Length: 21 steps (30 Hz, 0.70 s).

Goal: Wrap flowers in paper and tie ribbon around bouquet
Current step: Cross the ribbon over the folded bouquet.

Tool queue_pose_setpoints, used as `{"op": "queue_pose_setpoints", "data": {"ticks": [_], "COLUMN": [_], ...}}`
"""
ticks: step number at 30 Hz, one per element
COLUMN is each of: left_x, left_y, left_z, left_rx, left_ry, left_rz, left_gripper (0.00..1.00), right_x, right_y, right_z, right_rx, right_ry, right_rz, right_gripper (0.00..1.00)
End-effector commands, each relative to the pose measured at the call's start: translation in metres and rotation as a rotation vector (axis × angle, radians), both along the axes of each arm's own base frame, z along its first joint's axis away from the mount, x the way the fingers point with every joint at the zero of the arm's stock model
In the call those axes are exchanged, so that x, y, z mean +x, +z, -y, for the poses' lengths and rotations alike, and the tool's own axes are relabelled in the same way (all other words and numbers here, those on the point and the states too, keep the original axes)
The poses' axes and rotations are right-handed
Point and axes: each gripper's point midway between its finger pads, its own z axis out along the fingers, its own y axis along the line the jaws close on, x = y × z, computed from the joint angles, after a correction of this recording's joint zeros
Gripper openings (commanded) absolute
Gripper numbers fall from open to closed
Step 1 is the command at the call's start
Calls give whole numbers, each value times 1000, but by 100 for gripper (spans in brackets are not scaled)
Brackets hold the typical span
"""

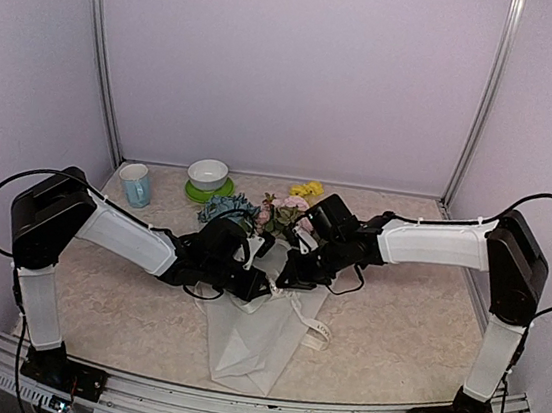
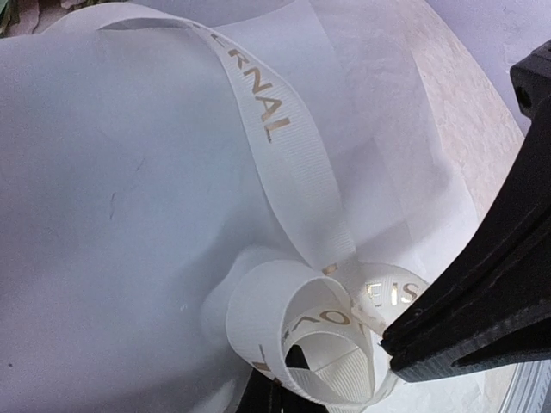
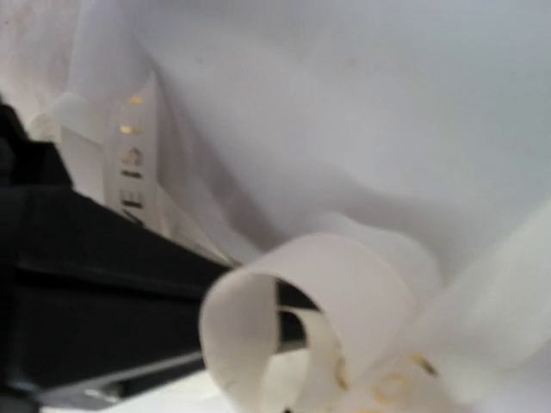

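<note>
The bouquet lies mid-table: the flowers, pink, yellow and blue, point away from me, and the paper tapers in a white cone toward the near edge. The ribbon, cream with gold lettering, crosses the paper and curls into a loop. My left gripper is shut on the loop's lower part. My right gripper comes in from the right, shut on the ribbon beside the loop. In the top view both grippers, left and right, meet over the bouquet's neck. The right wrist view is blurred and shows the ribbon loop beside the black left gripper.
A light blue cup stands at the back left. A white bowl sits on a green saucer next to it. A loose ribbon tail lies right of the paper cone. Metal frame posts rise at both back corners.
</note>
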Motion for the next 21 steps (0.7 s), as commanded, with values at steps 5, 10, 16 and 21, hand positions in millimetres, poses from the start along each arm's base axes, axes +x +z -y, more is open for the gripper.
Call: {"op": "queue_pose_setpoints", "data": {"ticks": [5,10,16,21], "left_x": [-3,-8,-13,-14], "left_y": [10,18,23,24], "left_z": [-4,-1,0,0], "left_rx": [-32,-34,-37,-34], "left_ry": [-5,-21,-29,-33], "left_rz": [48,95,118,128], "left_gripper": [0,0,0,0], "right_x": [69,94,87,92], "right_y": [80,104,104,110], "right_z": [-18,-56,-94,-81], "right_rx": [174,267,287,245], "right_ry": [-19,9,81,44], "right_rz": [186,218,198,221], "right_gripper": [0,0,1,37]}}
